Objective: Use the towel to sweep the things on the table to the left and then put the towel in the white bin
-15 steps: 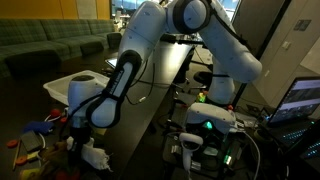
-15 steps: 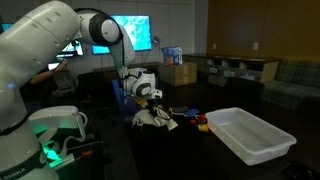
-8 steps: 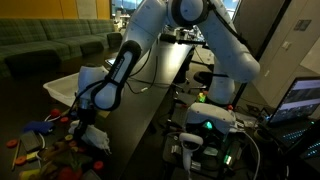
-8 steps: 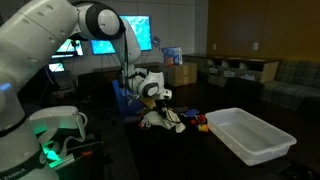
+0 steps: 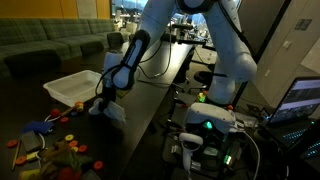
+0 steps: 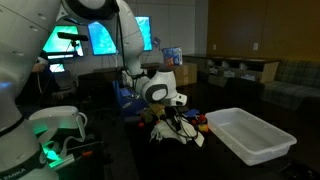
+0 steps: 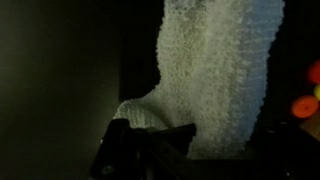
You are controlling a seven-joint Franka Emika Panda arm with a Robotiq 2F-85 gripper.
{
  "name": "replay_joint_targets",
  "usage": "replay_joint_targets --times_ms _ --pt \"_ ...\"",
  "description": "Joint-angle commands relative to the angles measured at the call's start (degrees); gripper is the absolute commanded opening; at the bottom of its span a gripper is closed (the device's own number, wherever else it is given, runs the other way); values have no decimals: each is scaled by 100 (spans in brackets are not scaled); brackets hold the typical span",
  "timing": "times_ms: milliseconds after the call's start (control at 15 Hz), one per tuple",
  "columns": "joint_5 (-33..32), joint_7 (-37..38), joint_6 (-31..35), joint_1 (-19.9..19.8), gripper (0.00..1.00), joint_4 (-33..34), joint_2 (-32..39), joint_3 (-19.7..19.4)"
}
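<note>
Clamped in dark Robotiq gripper (image 5: 103, 103), fingers pinched together on white knitted cloth towel (image 7: 215, 70), bunched & held low just beside white rectangular plastic bin (image 6: 262, 150), prob. so cloth drags scattered small coloured toy pieces (image 5: 65, 150) near bin sideways.

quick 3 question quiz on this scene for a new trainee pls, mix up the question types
1. True or false: the towel lies inside the white bin.
2. What is the gripper shut on? A) the towel B) the bin's rim C) nothing
3. Fill in: in the wrist view, the towel's colour is ____.

Key:
1. False. The towel hangs from the gripper, outside the bin.
2. A
3. white
</note>
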Motion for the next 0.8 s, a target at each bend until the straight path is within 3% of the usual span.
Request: replay_joint_targets --times_ms 0,200,333,733 --pt "-176 293 61 125 0 -227 -134 -634" --pt "-142 680 -9 284 0 327 375 -1159" --pt "-166 1083 41 600 0 811 848 -1555" --pt "-247 1703 -390 1488 0 2537 2307 -2005"
